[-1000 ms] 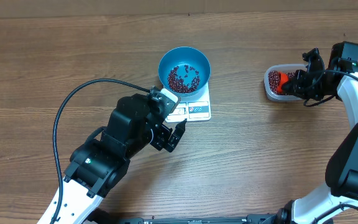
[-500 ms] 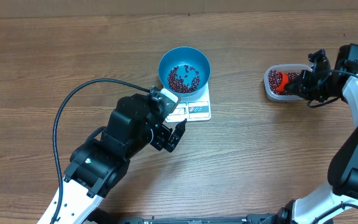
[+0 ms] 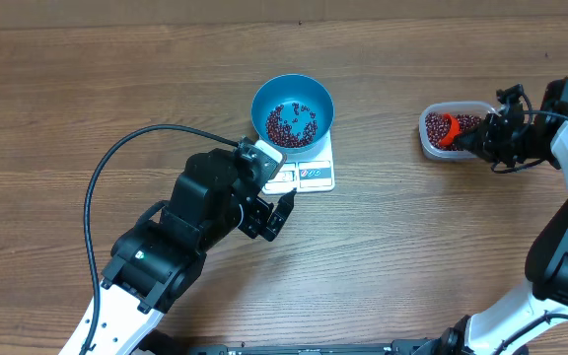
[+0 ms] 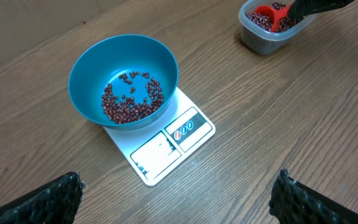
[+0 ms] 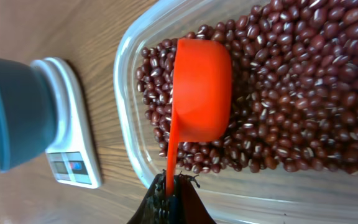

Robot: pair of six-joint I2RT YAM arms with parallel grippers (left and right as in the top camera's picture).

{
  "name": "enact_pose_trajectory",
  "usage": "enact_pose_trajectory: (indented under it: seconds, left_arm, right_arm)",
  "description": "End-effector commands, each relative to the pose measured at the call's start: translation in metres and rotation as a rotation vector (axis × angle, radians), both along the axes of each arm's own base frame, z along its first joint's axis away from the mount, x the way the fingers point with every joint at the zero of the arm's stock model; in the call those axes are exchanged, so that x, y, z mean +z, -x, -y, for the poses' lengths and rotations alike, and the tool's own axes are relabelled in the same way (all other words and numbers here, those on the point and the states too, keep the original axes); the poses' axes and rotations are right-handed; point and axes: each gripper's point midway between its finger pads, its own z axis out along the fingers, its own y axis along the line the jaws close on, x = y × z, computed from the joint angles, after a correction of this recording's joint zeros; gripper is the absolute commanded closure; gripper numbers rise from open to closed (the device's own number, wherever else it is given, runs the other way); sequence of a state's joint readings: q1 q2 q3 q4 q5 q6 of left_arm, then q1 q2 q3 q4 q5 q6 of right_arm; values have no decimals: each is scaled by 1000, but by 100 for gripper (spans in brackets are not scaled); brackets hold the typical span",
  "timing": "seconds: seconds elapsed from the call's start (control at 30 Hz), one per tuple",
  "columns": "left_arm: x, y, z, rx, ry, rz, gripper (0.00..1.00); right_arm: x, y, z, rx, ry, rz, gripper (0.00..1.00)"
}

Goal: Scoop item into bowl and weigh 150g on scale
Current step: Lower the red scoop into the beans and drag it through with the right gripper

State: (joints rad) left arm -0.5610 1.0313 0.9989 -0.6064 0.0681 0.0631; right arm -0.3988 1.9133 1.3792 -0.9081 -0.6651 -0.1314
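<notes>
The blue bowl (image 3: 257, 103) (image 4: 87, 73) stands on the white scale (image 3: 311, 177) (image 4: 165, 149), with a thin layer of red-brown beans (image 3: 291, 122) (image 4: 131, 101) in its bottom. My left gripper (image 3: 269, 217) (image 4: 178, 186) hangs open just in front of the scale, nothing between its fingers. Far right, my right gripper (image 3: 483, 138) (image 5: 169, 185) is shut on the thin handle of an orange scoop (image 3: 444, 128) (image 5: 201, 87). The scoop's cup lies among the beans (image 5: 291, 93) in a clear tub (image 3: 427, 145) (image 5: 124, 93).
A black cable (image 3: 126, 148) loops over the table left of the left arm. The clear tub (image 4: 253, 38) sits about a bowl's width to the right of the scale. Bare wooden table (image 3: 412, 247) lies between the arms.
The right arm has drawn slightly to the right, shifting the scoop a little within the tub. The left arm, bowl and scale have not moved.
</notes>
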Motion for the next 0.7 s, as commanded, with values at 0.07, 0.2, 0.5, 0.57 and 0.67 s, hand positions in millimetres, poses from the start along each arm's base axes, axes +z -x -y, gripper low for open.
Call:
enact_pose_trajectory:
  seconds: [0.07, 0.2, 0.5, 0.57, 0.67]
  left_arm:
    - [-2, 1, -1, -18, -11, 5, 1]
    - [-2, 1, -1, -18, -11, 5, 0]
    - [-2, 1, 0, -18, -11, 5, 0]
    - [-2, 1, -1, -18, -11, 5, 1]
    - [-2, 1, -1, -18, -11, 5, 1]
  right_arm:
    - [6, -3, -10, 0, -179, 38, 96]
    - [6, -2, 0, -24, -183, 43, 96]
    - [19, 2, 24, -83, -260, 94, 96]
    - [18, 6, 30, -89, -259, 93, 96]
    - [19, 11, 37, -105, -263, 92, 96]
